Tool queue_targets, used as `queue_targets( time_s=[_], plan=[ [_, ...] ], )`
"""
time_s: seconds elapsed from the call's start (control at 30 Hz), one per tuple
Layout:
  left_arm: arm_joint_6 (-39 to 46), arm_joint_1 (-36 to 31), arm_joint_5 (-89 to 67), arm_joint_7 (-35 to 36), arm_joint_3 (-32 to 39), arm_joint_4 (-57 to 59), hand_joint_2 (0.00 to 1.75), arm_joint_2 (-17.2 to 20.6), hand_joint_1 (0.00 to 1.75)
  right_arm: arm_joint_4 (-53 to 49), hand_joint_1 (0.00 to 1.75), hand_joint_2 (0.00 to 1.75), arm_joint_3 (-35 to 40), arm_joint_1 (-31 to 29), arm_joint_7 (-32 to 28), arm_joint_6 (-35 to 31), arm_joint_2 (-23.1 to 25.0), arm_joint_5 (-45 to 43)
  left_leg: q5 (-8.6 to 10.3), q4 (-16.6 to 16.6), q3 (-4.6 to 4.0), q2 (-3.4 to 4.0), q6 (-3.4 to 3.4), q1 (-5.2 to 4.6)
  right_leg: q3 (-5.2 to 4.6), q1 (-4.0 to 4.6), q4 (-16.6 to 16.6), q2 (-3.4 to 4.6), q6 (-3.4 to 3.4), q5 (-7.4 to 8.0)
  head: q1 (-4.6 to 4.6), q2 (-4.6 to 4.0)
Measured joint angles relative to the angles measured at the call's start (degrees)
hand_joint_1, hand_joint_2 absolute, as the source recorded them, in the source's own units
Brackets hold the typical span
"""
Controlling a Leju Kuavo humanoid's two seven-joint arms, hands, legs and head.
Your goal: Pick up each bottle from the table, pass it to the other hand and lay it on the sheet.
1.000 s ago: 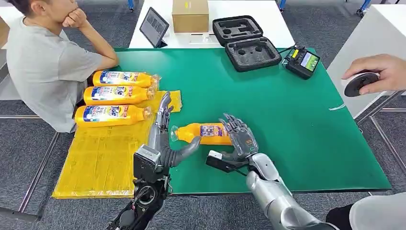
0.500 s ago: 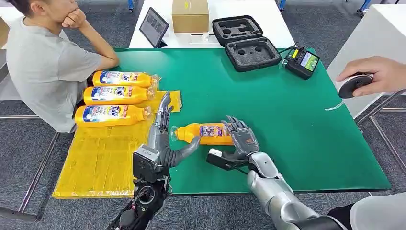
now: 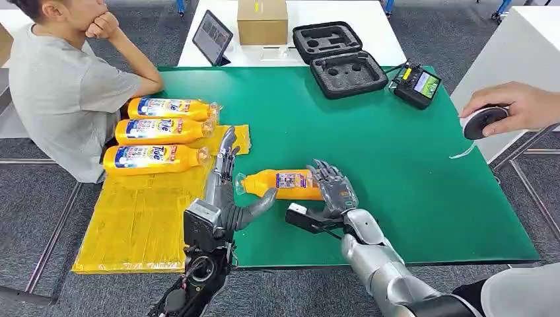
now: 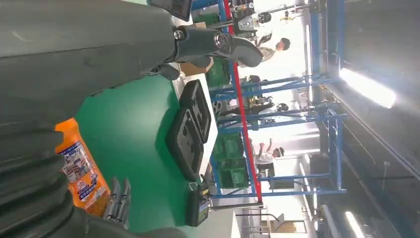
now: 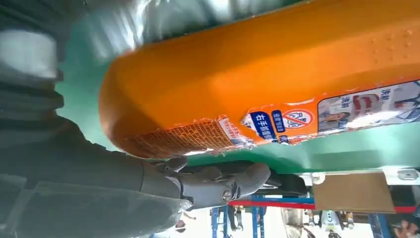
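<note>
The orange detergent bottle [image 3: 280,184] lay on the green worktop [image 3: 370,152], long axis crosswise, cap toward the left hand [image 3: 228,191]. The right hand [image 3: 333,188] draped its fingers [image 3: 325,173] over the bottle's base end; whether they gripped could not be told. The left hand's fingers stood spread, holding nothing, just beside the cap, with the yellow sheet [image 3: 135,221] beyond them.

Orange bottles: four in total. Three bottles [image 3: 166,109] [image 3: 162,130] [image 3: 153,158] lie side by side at the yellow sheet [image 3: 139,221]; one bottle [image 3: 280,183] lies on the green desk [image 3: 370,145]. Sheets: one. Open black foam cases [image 3: 338,58]: one. Cardboard boxes [image 3: 262,21]: one. Tablets [image 3: 212,37]: one. Handheld controllers [image 3: 415,84]: one.
</note>
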Motion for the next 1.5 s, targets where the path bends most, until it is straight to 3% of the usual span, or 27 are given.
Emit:
queue_targets(
  time_s=[1.0, 1.03, 1.07, 1.1, 1.5],
  plan=[
    [-0.6, -0.8, 0.2, 0.0, 0.0, 1.7, 1.75, 0.0, 0.0, 1.6, 0.0, 1.75, 0.0, -1.8, 0.6, 7.0, -0.4, -1.6, 0.0, 0.0, 0.21, 0.01, 0.0, 0.0, 0.17, 0.0, 0.0, 0.01, 0.0, 0.0, 0.0, 0.0],
    [-0.6, -0.8, 0.2, 0.0, 0.0, 1.8, 1.75, 0.0, 0.0, 1.7, 0.14, 1.75, 0.0, -1.8, 0.6, 7.1, -0.4, -1.6, 0.0, 0.0, 0.21, 0.01, 0.0, 0.0, 0.17, 0.0, 0.0, 0.01, 0.0, 0.0, -0.02, 0.0],
    [-0.7, -0.8, 0.2, 0.0, 0.0, 1.8, 1.75, 0.0, 0.0, 1.7, 1.22, 1.75, 0.0, -1.9, 0.6, 7.1, -0.4, -1.7, 0.0, 0.0, 0.21, 0.01, 0.0, 0.0, 0.18, 0.0, 0.0, 0.01, 0.0, 0.0, 0.0, 0.0],
    [-0.7, -0.8, 0.2, 0.0, 0.0, 1.9, 1.75, 0.0, 0.0, 1.7, 1.73, 1.75, 0.0, -1.9, 0.6, 7.1, -0.4, -1.7, 0.0, 0.0, 0.22, 0.01, 0.0, 0.0, 0.18, 0.0, 0.0, 0.01, 0.0, 0.0, -0.02, 0.0],
    [-1.0, -0.9, 0.3, 0.0, 0.0, 1.9, 1.75, 0.0, 0.0, 1.8, 1.75, 1.75, 0.0, -3.1, 0.2, 11.8, -0.7, -2.3, -0.01, 0.0, 0.39, 0.05, 0.0, 0.0, 0.33, 0.0, 0.0, 0.03, 0.0, 0.0, 0.0, 0.0]
  ],
)
